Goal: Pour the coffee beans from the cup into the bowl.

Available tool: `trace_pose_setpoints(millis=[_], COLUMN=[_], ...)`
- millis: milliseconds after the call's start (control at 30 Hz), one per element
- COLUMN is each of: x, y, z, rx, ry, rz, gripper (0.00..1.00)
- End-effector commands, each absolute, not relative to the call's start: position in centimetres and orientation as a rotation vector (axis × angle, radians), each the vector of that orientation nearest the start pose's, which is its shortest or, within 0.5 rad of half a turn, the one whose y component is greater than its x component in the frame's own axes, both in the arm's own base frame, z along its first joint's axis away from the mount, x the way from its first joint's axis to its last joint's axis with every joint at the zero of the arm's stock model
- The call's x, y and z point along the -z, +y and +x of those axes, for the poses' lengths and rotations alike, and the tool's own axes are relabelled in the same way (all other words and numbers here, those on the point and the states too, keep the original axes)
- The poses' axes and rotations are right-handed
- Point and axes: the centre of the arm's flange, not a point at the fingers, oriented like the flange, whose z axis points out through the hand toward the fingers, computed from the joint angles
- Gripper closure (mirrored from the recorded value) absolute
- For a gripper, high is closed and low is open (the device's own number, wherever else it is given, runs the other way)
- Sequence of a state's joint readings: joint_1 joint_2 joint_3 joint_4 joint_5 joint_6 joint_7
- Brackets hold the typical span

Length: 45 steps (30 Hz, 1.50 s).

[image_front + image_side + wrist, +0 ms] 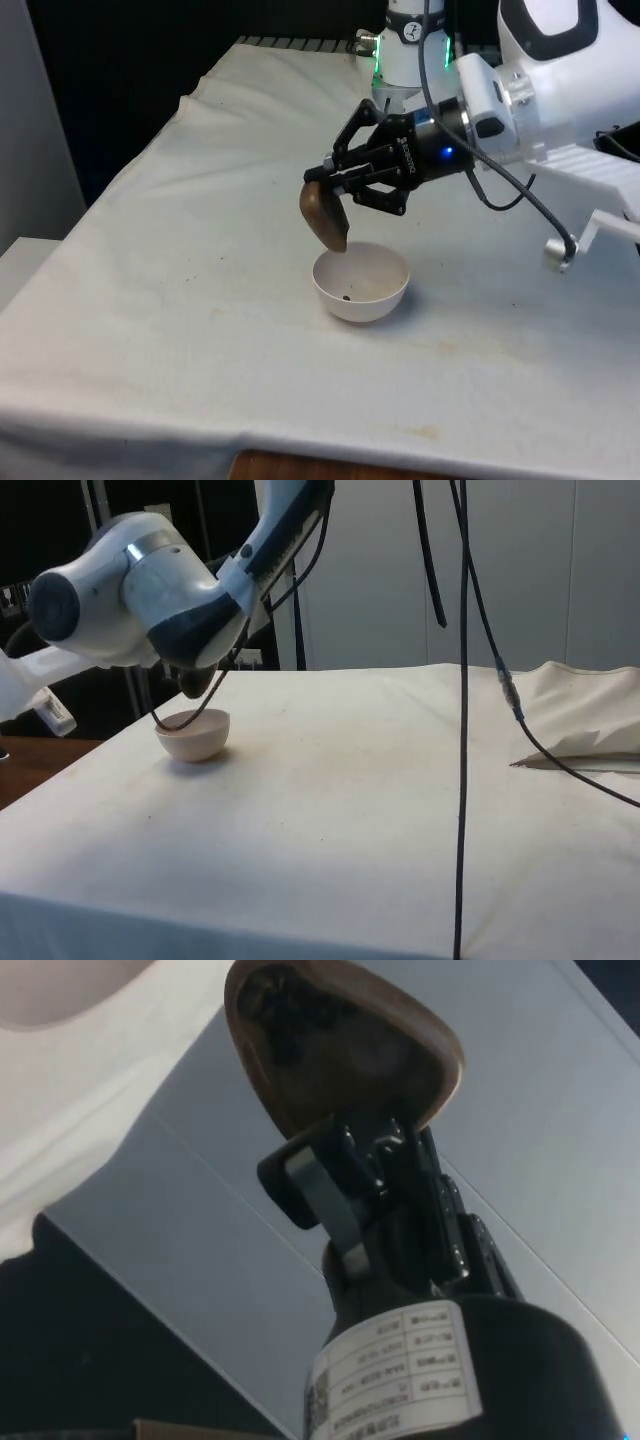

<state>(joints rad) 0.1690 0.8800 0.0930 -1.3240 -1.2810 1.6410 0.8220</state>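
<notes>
A white label with small printed lines sits on the gripper's (335, 186) black body in the wrist view, but the writing cannot be read. The jaws are clamped on the rim of a brown cup (324, 214), which has a smooth, glossy surface and a rounded wall. In the front view the cup is tipped steeply, its mouth turned down over the edge of the bowl (361, 281) on the front view's left, with the cup's lower lip just at the bowl's rim; whether they touch cannot be told. In the wrist view the cup's (340, 1045) dark inside faces the camera, and a dark clump, seemingly coffee beans (280, 1005), sits near its rim, though they cannot be made out singly.

The bowl is a plain, pale, round one with a smooth matt wall and a narrow foot, and it stands upright on the table (200, 260). Inside it, in the front view, lies one small dark speck, apparently a bean (347, 296), low on the inner wall. In the side view the bowl (195, 735) stands towards the table's far corner, with the cup's dark underside (196, 681) above it under the white arm (130, 595).

The table wears a white cloth (350, 800), faintly stained and creased, rumpled into folds at one end in the side view. Black cables (463, 680) hang across the side view.
</notes>
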Motion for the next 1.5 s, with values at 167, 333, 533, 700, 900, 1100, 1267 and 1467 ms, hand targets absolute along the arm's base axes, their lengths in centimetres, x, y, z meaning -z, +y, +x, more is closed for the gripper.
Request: trace_pose_setpoints(millis=[167, 333, 533, 700, 900, 1100, 1267, 1467], x=[-22.1, -21.9, -21.4, -21.1, -20.8, -20.2, -20.1, -19.9], y=[7.6, 7.9, 8.7, 9.3, 10.0, 11.1, 11.6, 12.3], z=[71.5, 71.4, 71.1, 70.9, 70.6, 70.3, 70.1, 69.9], rx=[-0.197, -0.202, -0.212, -0.218, -0.234, -0.244, -0.254, -0.264], ry=[-0.053, -0.047, -0.04, -0.036, -0.028, -0.027, -0.022, -0.017], rz=[1.857, 1.825, 1.769, 1.738, 1.702, 1.634, 1.596, 1.558], gripper=[1.0, 1.0, 1.0, 1.0, 1.0, 1.0, 1.0, 1.0])
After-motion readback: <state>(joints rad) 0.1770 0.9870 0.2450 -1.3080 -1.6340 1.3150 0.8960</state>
